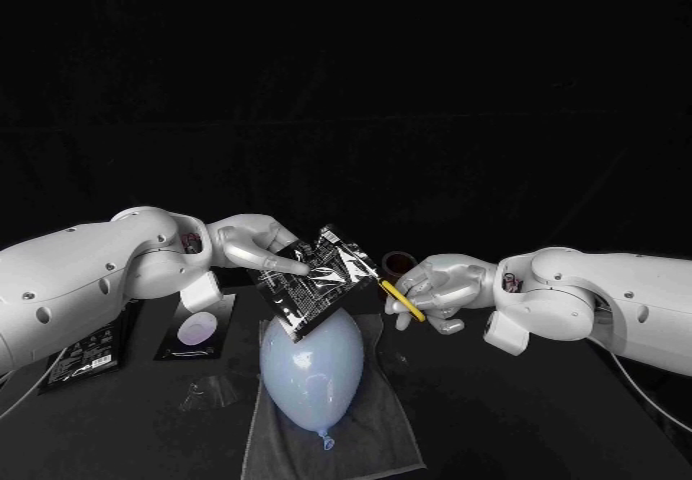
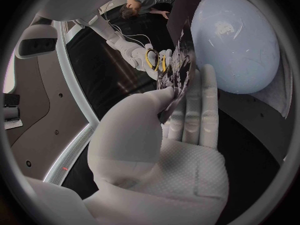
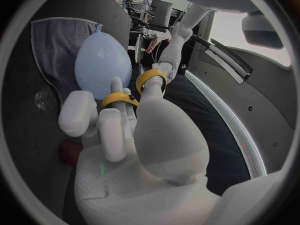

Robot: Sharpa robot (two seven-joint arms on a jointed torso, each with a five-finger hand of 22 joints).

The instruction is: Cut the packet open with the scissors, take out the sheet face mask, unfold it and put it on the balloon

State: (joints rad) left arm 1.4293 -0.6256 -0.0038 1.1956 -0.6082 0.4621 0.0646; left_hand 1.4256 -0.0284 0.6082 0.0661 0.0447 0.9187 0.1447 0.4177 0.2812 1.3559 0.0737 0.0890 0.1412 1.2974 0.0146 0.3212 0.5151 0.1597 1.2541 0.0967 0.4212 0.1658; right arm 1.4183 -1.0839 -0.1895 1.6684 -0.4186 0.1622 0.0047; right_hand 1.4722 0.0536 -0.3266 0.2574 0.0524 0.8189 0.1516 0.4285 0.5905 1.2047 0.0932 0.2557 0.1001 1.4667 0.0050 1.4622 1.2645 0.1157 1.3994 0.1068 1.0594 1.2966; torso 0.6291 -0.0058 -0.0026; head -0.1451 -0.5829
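Far left, table (image 1: 577, 420): a black packet (image 1: 84, 358) lies flat, partly under the left arm. Just beside it lies a second flat black pack with a pale round mark (image 1: 198, 330).

Left hand (image 1: 257, 245): raised over the table and pinching the task's packet (image 1: 320, 275) between thumb and fingers. The packet is black with white print and held tilted in the air, its lower corner over the fat end of the balloon. In the left wrist view the fingers (image 2: 206, 100) lie straight along one face of the packet, with the thumb on the other.

Centre: the pale blue balloon (image 1: 310, 365) lies on a grey cloth (image 1: 368, 440), knot end toward the robot. Packet and balloon overlap in the head view; contact cannot be told.

Right of the packet: scissors (image 1: 404, 300) with yellow handle loops, dark blades pointing toward the packet's right edge. Whether the blades touch the packet cannot be told.

Right hand (image 1: 440, 288): closed on the scissors. The right wrist view shows fingers (image 3: 119, 120) and thumb passing through the yellow loops, with the balloon beyond them
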